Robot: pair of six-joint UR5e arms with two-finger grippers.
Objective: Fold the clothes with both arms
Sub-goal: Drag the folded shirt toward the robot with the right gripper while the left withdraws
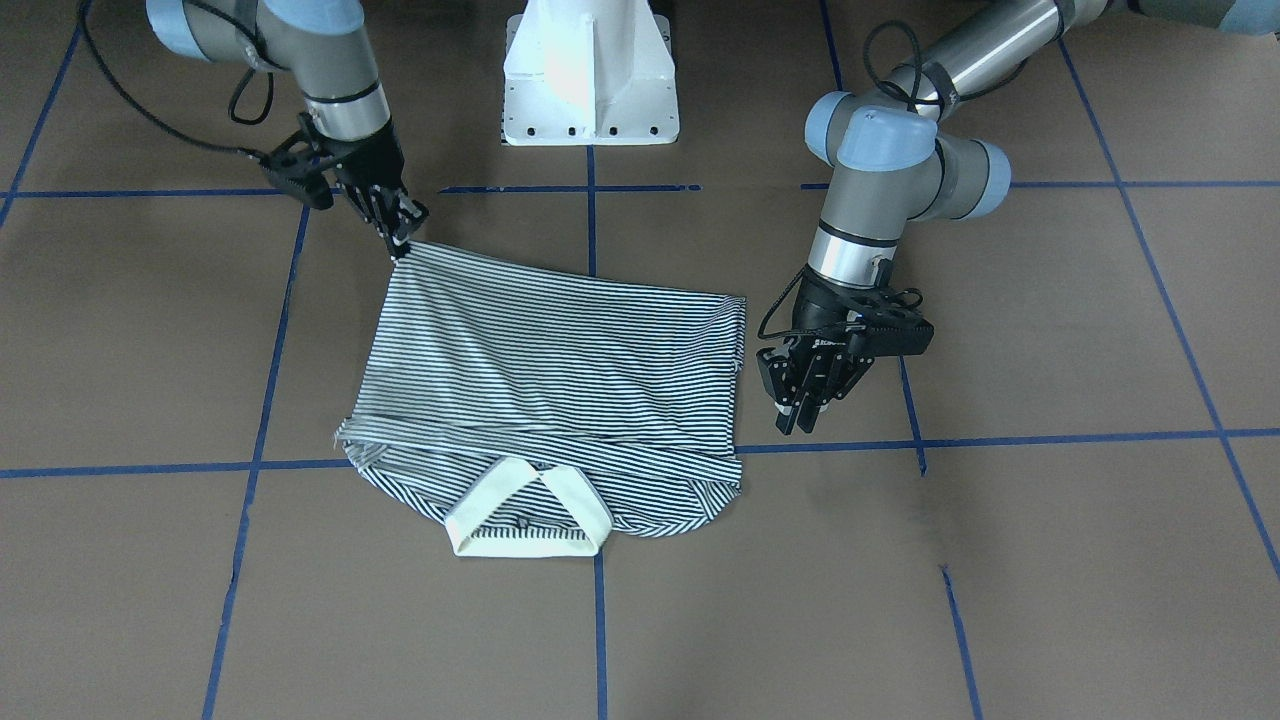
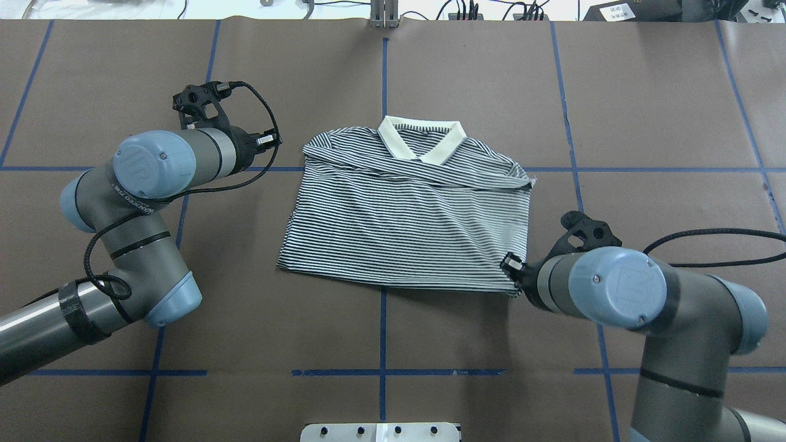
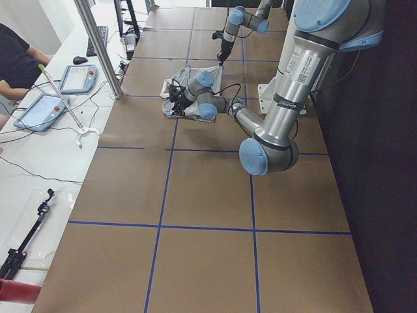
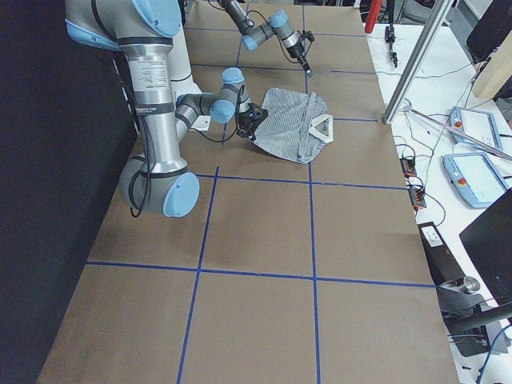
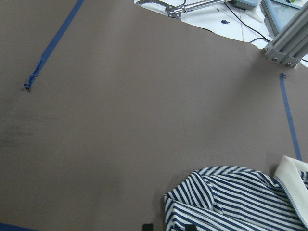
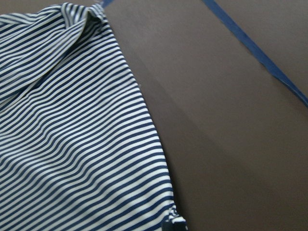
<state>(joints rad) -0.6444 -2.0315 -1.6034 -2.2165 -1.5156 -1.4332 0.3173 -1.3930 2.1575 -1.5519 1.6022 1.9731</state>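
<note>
The navy-and-white striped polo shirt (image 1: 550, 370) lies flat on the brown table. Its cream collar (image 1: 528, 515) points away from the robot, and a fold crosses the shirt just below the collar. My right gripper (image 1: 402, 238) is shut on the hem corner nearest the robot (image 2: 513, 270) and pulls that corner up into a point. The right wrist view shows striped cloth (image 6: 72, 144) running down to that pinched corner. My left gripper (image 1: 800, 412) hangs open beside the shirt's other side edge and touches nothing. In the left wrist view its fingertips (image 5: 147, 226) show at the bottom, near the sleeve (image 5: 202, 192).
The white pedestal base (image 1: 590, 80) stands behind the shirt. Blue tape lines (image 1: 250, 470) grid the brown table. Beyond the far edge, an aluminium post (image 3: 98, 45), tablets (image 3: 75, 78) and a seated person (image 3: 13, 59) are at a white desk.
</note>
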